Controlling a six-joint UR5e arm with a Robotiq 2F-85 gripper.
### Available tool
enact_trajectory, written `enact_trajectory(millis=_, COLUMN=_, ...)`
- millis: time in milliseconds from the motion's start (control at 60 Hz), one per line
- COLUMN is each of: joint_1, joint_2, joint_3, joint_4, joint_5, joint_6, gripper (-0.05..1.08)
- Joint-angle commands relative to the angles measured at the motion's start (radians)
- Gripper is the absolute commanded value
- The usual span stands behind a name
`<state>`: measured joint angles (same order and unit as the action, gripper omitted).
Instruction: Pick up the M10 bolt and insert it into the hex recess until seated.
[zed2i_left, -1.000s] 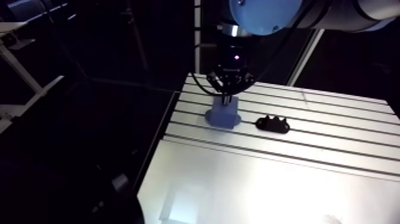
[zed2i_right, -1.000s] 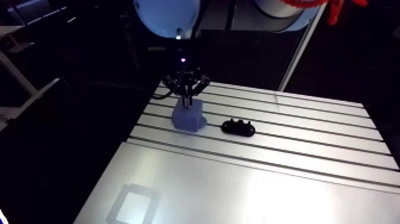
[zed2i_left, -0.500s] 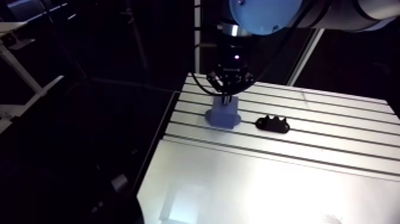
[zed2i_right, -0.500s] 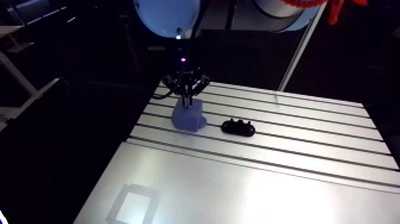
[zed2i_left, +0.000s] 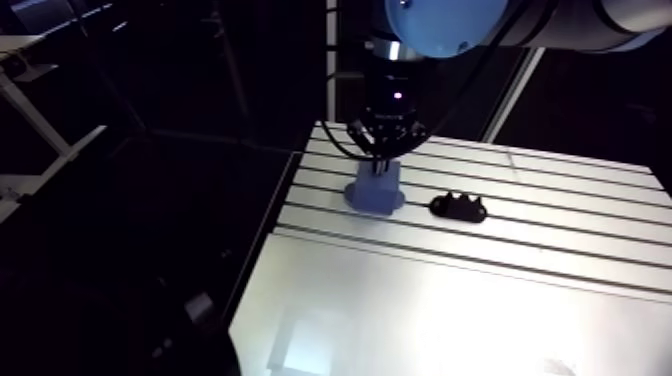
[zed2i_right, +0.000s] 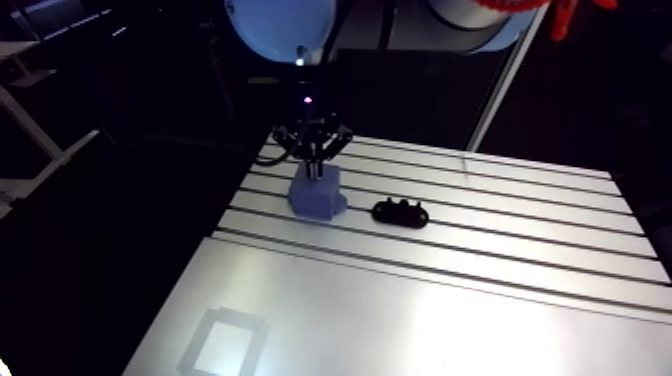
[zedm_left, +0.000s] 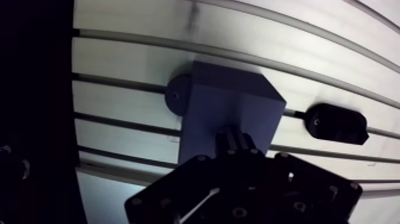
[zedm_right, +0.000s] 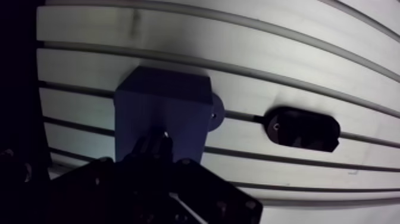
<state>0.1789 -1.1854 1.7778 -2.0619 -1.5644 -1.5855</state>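
Looks like the insertion step. Sits with gripper (zedm_left: 237, 142) low on top of the block (zedm_left: 229, 101); cannot tell its grip, too dark. Cannot pick out the bolt, likely hidden at that tip. Next calls for a straight downward press, hex flats aligned.

I see a black lumpy piece (zed2i_right: 401, 212) lying on the grooved table (zed2i_right: 500, 300), off to the side of my tool (zed2i_right: 313, 168).

Setting: robotics lab test bench.
Slotted aluminium tabletop (zed2i_right: 470, 300) with parallel grooves running across it. An industrial arm with a light-blue joint cap (zed2i_left: 445, 20) hangs over it. A blue fixture block (zed2i_right: 318, 195) and a black clamp piece (zed2i_right: 401, 213) sit near each other on the grooves.
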Motion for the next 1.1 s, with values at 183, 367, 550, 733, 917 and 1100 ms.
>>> enact_trajectory(millis=183, joint_1=0.002, joint_2=-0.004, joint_3=-0.011, joint_4=0.008, joint_5=0.002, joint_6=-0.001, gripper=1.08)
enact_trajectory(millis=367, joint_1=0.002, joint_2=-0.016, joint_3=-0.013, joint_4=0.013, joint_5=0.001, joint_6=0.000, gripper=1.08)
enact_trajectory(millis=550, joint_1=0.002, joint_2=-0.030, joint_3=-0.018, joint_4=0.044, joint_5=0.001, joint_6=-0.001, gripper=0.78)
enact_trajectory(millis=733, joint_1=0.004, joint_2=-0.040, joint_3=-0.028, joint_4=0.090, joint_5=-0.006, joint_6=-0.014, gripper=0.00)
enact_trajectory(millis=917, joint_1=0.002, joint_2=-0.066, joint_3=-0.036, joint_4=0.090, joint_5=-0.006, joint_6=-0.034, gripper=0.00)
enact_trajectory(millis=1100, joint_1=0.001, joint_2=-0.091, joint_3=-0.077, joint_4=0.125, joint_5=-0.006, joint_6=-0.017, gripper=0.00)
